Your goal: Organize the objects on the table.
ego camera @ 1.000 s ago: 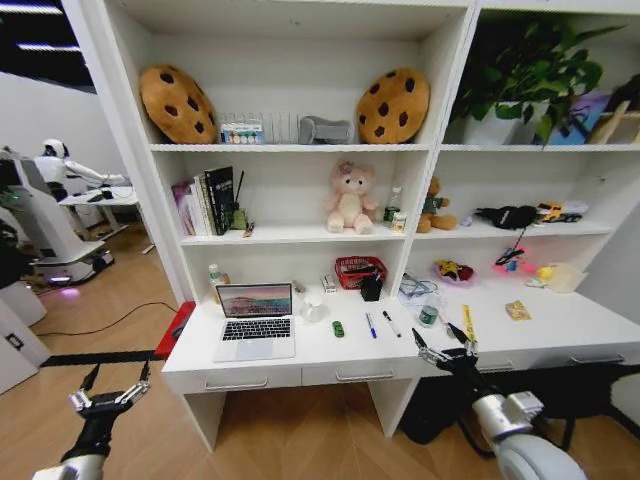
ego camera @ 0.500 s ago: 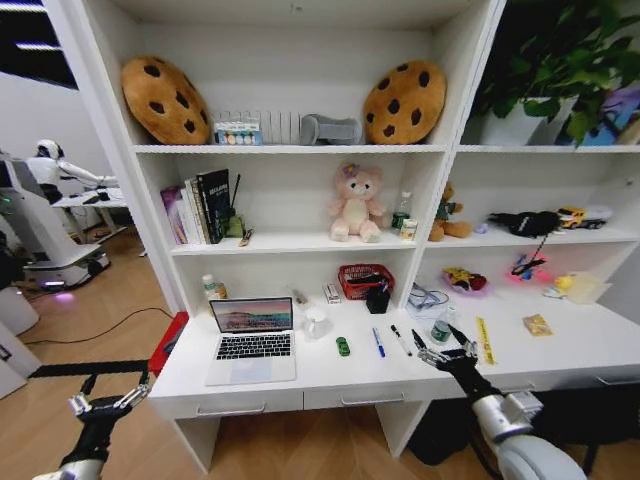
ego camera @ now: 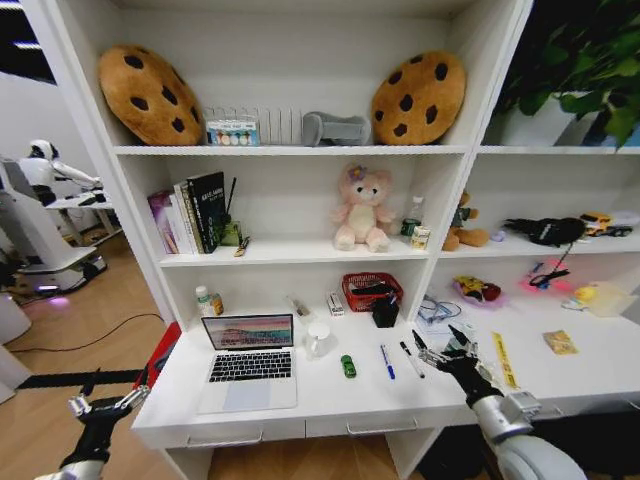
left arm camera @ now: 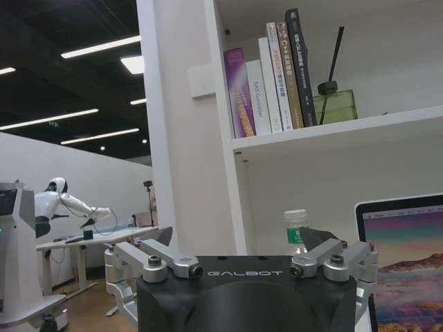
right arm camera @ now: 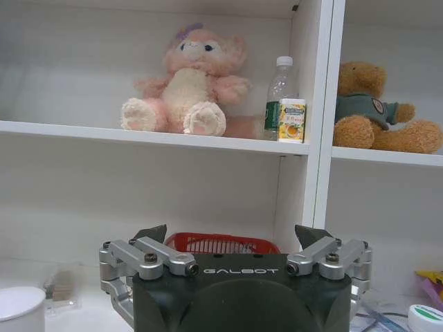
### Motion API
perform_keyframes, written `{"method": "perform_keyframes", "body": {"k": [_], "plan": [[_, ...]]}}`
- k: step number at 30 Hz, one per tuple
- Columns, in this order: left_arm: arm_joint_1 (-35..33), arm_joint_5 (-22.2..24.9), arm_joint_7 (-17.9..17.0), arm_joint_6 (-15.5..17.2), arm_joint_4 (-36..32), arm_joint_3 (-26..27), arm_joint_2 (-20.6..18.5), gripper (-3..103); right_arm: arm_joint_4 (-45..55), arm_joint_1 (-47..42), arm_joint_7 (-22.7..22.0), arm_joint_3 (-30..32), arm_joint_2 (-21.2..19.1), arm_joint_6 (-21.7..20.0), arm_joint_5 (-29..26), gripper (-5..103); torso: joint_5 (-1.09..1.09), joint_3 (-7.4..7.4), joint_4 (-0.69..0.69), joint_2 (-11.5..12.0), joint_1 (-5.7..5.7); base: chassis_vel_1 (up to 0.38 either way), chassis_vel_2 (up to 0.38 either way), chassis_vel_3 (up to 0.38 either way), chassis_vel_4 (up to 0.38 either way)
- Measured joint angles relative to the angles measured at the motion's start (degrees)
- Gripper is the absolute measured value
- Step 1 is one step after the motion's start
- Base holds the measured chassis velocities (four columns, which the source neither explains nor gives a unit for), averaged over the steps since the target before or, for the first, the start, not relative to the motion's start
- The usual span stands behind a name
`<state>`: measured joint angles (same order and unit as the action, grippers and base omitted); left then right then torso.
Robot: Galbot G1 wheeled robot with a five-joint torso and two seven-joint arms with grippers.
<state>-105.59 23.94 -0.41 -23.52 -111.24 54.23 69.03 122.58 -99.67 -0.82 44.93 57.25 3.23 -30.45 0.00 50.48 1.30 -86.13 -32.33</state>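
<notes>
A silver laptop [ego camera: 249, 367] stands open on the left of the white table [ego camera: 330, 398]; its screen [left arm camera: 408, 266] also edges into the left wrist view. To its right lie a tiny green toy car [ego camera: 348, 366], a blue pen [ego camera: 386, 362] and a black pen [ego camera: 410, 360]. My right gripper [ego camera: 441, 346] hovers open just right of the black pen, above the table top, holding nothing; in the right wrist view my right gripper [right arm camera: 235, 238] faces the shelves. My left gripper [ego camera: 112, 387] hangs open and empty, left of the table's corner and lower than its top; its view has my left gripper [left arm camera: 235, 238] below the book shelf.
A white mug [ego camera: 319, 340] stands behind the car and a yellow ruler [ego camera: 503, 360] lies right of my right gripper. A red basket [ego camera: 371, 290] and a black pot [ego camera: 385, 312] sit at the back. Drawer handles [ego camera: 377, 428] face me. Another robot [ego camera: 45, 205] stands far left.
The whole picture has shifted and the desk looms larger, so the camera has moved closer. The things on the desk lie as before. Both grippers stay open.
</notes>
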Motion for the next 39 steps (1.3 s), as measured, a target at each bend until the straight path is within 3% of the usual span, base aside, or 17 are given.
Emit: {"method": "perform_keyframes", "body": {"k": [16, 20, 22, 24, 26, 28, 31, 32, 34, 37, 39], "plan": [[-0.12, -0.36, -0.01, 0.06, -0.25, -0.12, 0.22, 103, -0.31, 0.09, -0.14, -0.36, 0.51, 0.19, 0.23, 100, 0.00, 0.00, -0.01, 0.00, 0.01, -0.117, 0.116, 0.114, -0.117], [-0.30, -0.73, -0.01, 0.10, -0.38, -0.13, 0.36, 97, -0.13, -0.05, 0.05, -0.62, 0.89, 1.37, 0.30, 100, 0.01, 0.00, 0.00, 0.01, -0.01, -0.094, 0.086, 0.073, -0.068], [-0.46, -2.60, 0.08, -0.20, -0.43, -0.12, 0.37, 88, 0.27, 0.02, -1.18, -0.98, 2.20, 1.41, 1.10, 100, 0.00, 0.01, -0.01, 0.01, -0.03, 0.000, 0.000, 0.000, 0.000], [-0.56, -3.40, 0.18, -0.27, -0.58, -0.14, 0.25, 88, 0.30, -0.16, -1.90, -0.99, 3.62, 1.31, 1.27, 100, 0.00, 0.00, -0.03, 0.01, -0.01, 0.000, 0.000, 0.000, 0.000], [-1.07, -4.21, 0.69, -0.07, -1.28, -0.26, -0.72, 71, 0.20, -1.38, -2.21, -0.83, 6.19, 1.48, 1.64, 100, 0.00, -0.01, -0.01, -0.01, 0.03, 0.000, 0.000, 0.000, 0.000], [-1.27, -4.59, 0.87, 0.15, -1.57, -0.31, -1.38, 71, 0.05, -1.86, -2.22, -0.78, 7.19, 1.70, 1.83, 100, 0.00, -0.01, -0.02, -0.01, 0.03, 0.000, 0.000, 0.000, 0.000], [-1.64, -5.09, 1.18, 1.32, -2.92, -0.43, -3.83, 55, -0.55, -2.72, -2.24, -1.01, 10.23, 2.38, 2.29, 100, -0.01, -0.01, -0.01, -0.02, 0.04, 0.000, 0.000, 0.000, 0.000], [-1.64, -5.09, 1.18, 1.32, -2.92, -0.43, -3.83, 55, -0.55, -2.72, -2.24, -1.01, 10.23, 2.38, 2.29, 100, -0.01, -0.01, -0.01, -0.02, 0.04, 0.000, 0.000, 0.000, 0.000], [-2.36, -5.12, 1.23, 2.70, -4.54, -0.20, -6.54, 43, -1.61, -2.65, -2.25, -2.49, 11.81, 2.98, 2.83, 100, 0.00, -0.01, 0.00, -0.01, 0.03, 0.000, 0.000, 0.000, 0.000], [-2.80, -5.10, 1.13, 3.25, -5.20, -0.07, -7.95, 39, -2.15, -2.44, -2.25, -3.12, 12.30, 3.28, 3.14, 100, 0.00, -0.01, -0.02, -0.01, 0.02, 0.000, 0.000, 0.000, 0.000], [-4.14, -4.99, 0.87, 4.07, -6.42, 0.10, -11.59, 27, -2.99, -2.39, -2.26, -3.76, 13.43, 3.85, 3.55, 100, -0.01, 0.00, -0.02, -0.01, 0.01, 0.000, 0.000, 0.000, 0.000]]}}
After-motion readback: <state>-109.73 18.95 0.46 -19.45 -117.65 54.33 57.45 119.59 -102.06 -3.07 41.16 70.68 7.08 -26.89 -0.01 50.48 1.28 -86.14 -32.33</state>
